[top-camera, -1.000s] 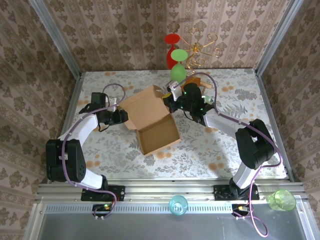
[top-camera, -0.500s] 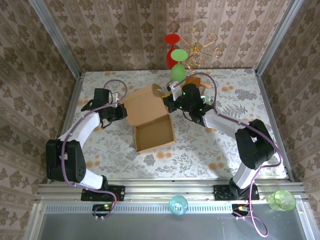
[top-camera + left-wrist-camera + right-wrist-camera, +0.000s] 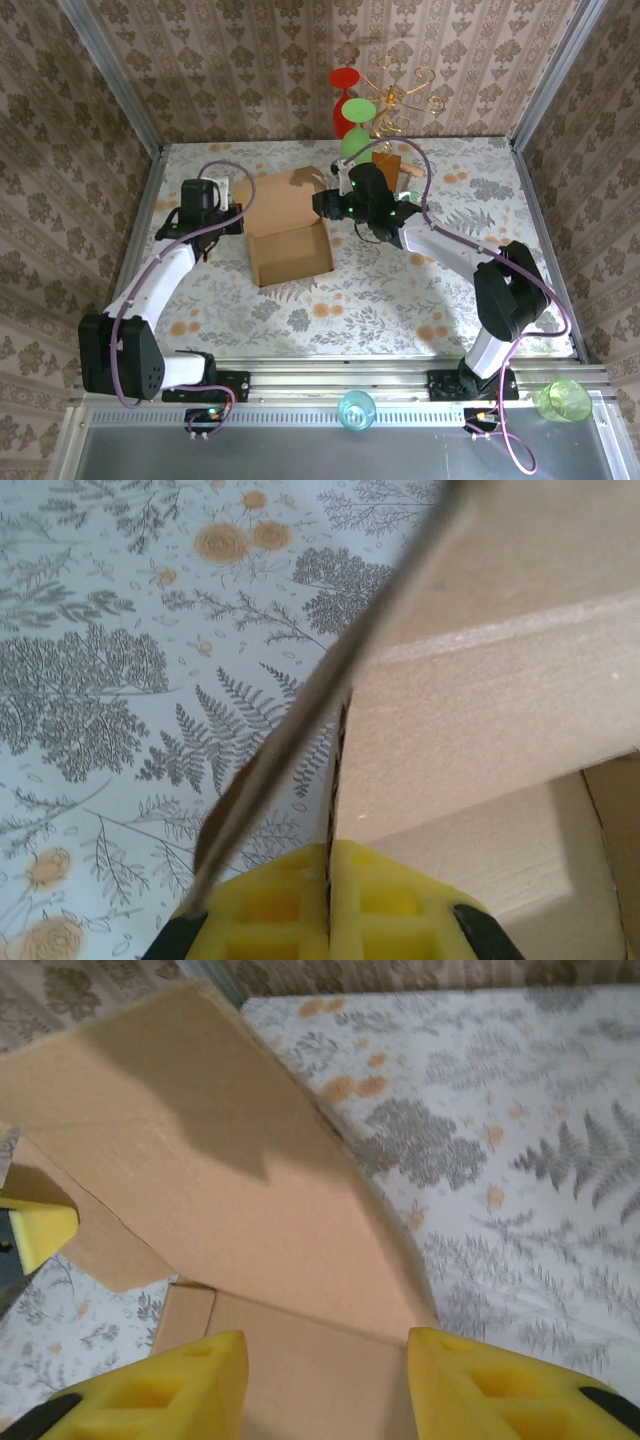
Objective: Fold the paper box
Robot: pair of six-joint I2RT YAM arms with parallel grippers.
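Observation:
The paper box [image 3: 288,232] lies open at the table's middle, its lid panel [image 3: 285,195] spread toward the back and its shallow tray [image 3: 292,258] toward the front. My left gripper [image 3: 238,215] is at the box's left side. In the left wrist view its yellow pads [image 3: 370,895] are shut on a thin cardboard edge [image 3: 345,740] of the paper box [image 3: 500,680]. My right gripper [image 3: 322,205] is at the lid's right edge. In the right wrist view it [image 3: 325,1380] stands open, fingers [image 3: 190,1385] apart over the paper box [image 3: 230,1180], gripping nothing.
A red glass [image 3: 345,85], a green glass [image 3: 357,125] and a gold wire rack [image 3: 402,92] stand at the back wall. A darker orange-brown board [image 3: 392,163] lies behind my right arm. A teal cup [image 3: 356,410] and a green cup [image 3: 563,400] sit on the near rail.
The box has swung round and shifted left, now lying square to the table. My left gripper shut on its left edge and moved back. My right gripper opened and let go.

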